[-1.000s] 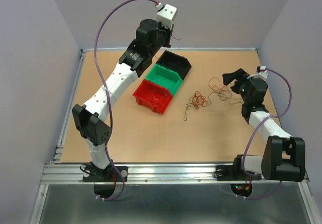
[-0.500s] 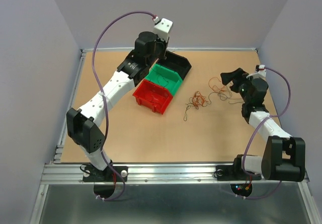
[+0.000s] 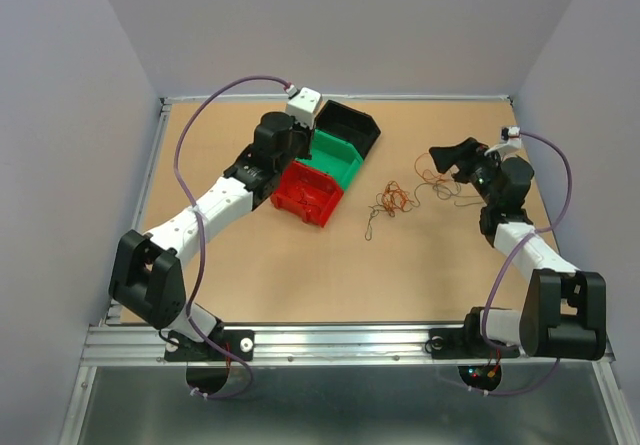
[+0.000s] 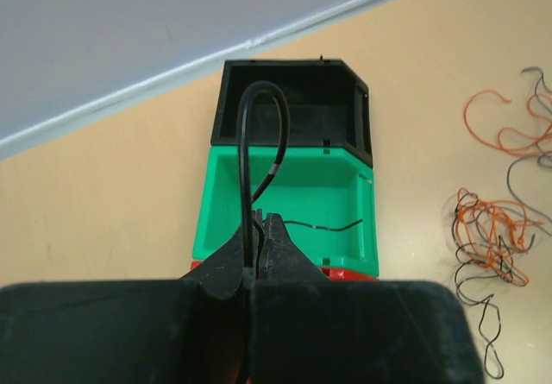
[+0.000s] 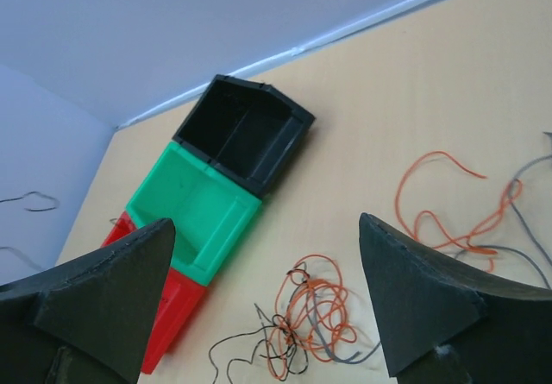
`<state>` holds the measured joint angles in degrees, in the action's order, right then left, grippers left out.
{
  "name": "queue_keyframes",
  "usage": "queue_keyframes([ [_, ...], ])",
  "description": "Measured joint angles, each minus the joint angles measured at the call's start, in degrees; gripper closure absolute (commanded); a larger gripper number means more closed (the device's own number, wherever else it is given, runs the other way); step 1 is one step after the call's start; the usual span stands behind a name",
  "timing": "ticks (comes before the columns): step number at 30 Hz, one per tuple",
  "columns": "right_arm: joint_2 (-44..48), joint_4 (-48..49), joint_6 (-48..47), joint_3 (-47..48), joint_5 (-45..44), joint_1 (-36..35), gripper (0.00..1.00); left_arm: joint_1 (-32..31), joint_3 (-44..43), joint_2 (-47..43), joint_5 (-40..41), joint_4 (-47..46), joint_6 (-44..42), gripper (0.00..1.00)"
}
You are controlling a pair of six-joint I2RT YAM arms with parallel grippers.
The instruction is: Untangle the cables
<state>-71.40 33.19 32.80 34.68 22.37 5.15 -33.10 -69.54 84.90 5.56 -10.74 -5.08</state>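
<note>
Pinches a dark wire [image 4: 245, 151] between the left fingers [image 4: 259, 239], closed tight, right over the near wall of the green bin [image 4: 310, 190], with the wire arching up in a narrow loop above that bin. Shows a short dark strand [image 4: 321, 225] in the air in front of the green bin; cannot tell whether joined to the pinched wire. Sets the black bin [image 4: 302, 99] touching the green bin's far side and the red bin [image 3: 305, 195] touching its near side, all three in one slanted row on the tabletop [image 3: 250, 255]. Finds the other cables [image 3: 390, 202], a loose clump of orange and dark curls, flat on the tabletop to the right of the green bin and apart from it, with more orange and grey loops [image 3: 440, 180] farther right again. Holds the right fingers [image 5: 423, 302] spread wide with nothing between them, above the tabletop by those farther loops, well to the right of the green bin.
</note>
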Motion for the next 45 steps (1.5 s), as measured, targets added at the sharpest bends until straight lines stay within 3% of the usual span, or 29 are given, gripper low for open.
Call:
queue_keyframes([
  [7,-0.5,4.6,-1.6,0.0,9.2,-3.7,0.13,3.5,7.7,0.1,-2.3,-6.2,-0.3,1.00],
  [14,-5.9,5.8,-6.4,1.3,18.8,-13.9,0.14,4.0,12.6,0.7,-3.3,-8.3,-2.1,1.00],
  [19,-8.8,5.8,-8.8,3.3,22.2,-18.1,0.14,4.0,12.1,3.1,-7.1,-5.0,-6.1,1.00],
  [33,-12.1,4.9,-10.9,5.6,23.1,-18.7,0.16,4.0,0.6,16.9,-11.1,9.1,-10.1,0.99],
  [37,-12.3,4.5,-11.0,5.9,23.1,-18.8,0.16,4.0,0.1,18.1,-10.3,11.5,-10.4,0.88],
  [43,-12.9,3.8,-11.2,7.0,22.6,-18.8,0.16,4.0,0.4,14.9,-9.7,13.0,-11.0,0.52],
  [45,-13.2,3.3,-11.2,7.5,22.4,-18.9,0.16,4.0,0.7,12.7,-9.4,13.3,-11.2,0.46],
])
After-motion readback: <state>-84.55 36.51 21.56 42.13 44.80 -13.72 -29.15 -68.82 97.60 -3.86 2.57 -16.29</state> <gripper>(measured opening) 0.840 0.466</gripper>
